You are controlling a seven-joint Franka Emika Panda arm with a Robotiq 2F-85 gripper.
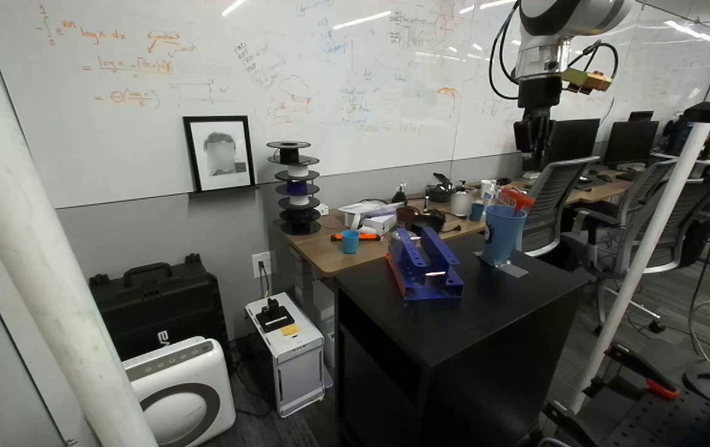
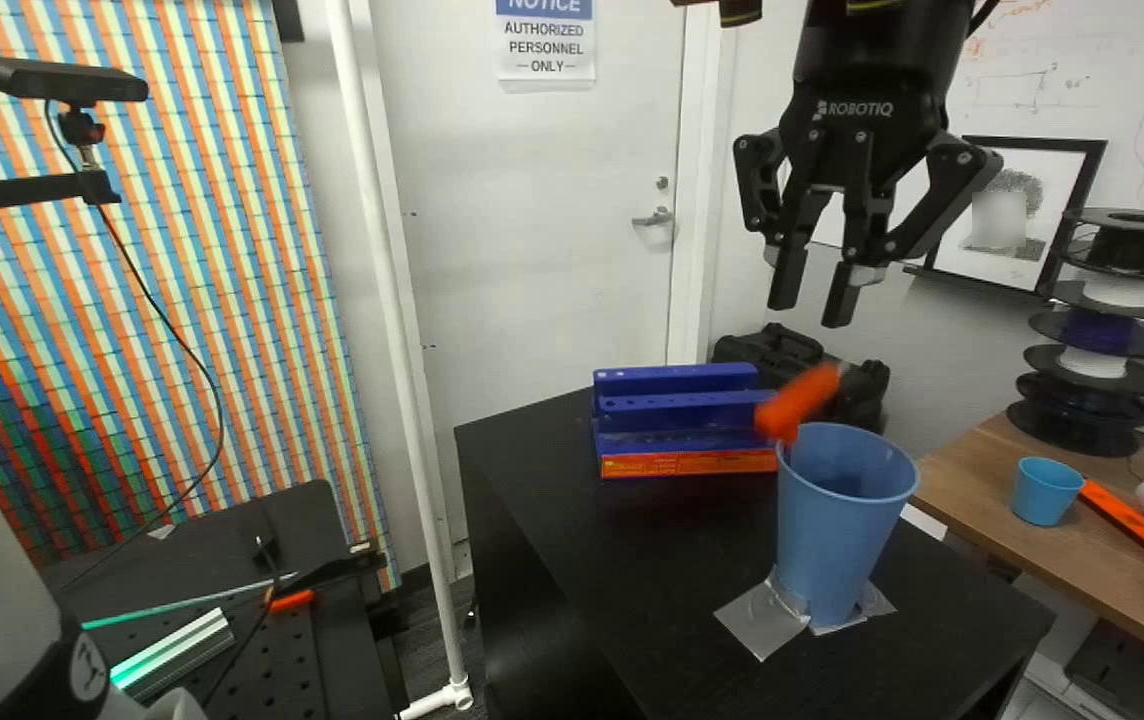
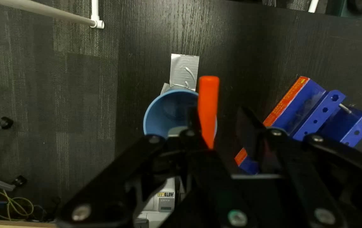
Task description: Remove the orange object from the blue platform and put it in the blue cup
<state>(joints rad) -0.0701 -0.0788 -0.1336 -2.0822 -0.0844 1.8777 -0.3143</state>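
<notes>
The orange object [image 2: 797,402] is blurred and tilted, in mid-air at the rim of the light blue cup [image 2: 837,530]. It shows at the cup's top in an exterior view [image 1: 515,198] and over its rim in the wrist view [image 3: 208,104]. Whether it touches the rim I cannot tell. The cup stands upright, taped down on the black table. The dark blue platform [image 2: 677,420], with an orange-red strip on its side, sits beside the cup with nothing orange on top. My gripper [image 2: 814,292] is open above the cup, its fingertips parted and clear of the orange object.
The black table [image 1: 380,310] has an edge close to the cup. Silver tape [image 2: 760,615] lies at the cup's base. A wooden desk [image 1: 321,254] behind holds a smaller blue cup [image 1: 349,242], stacked spools [image 1: 298,186] and clutter. A white pole [image 1: 634,273] stands near the table.
</notes>
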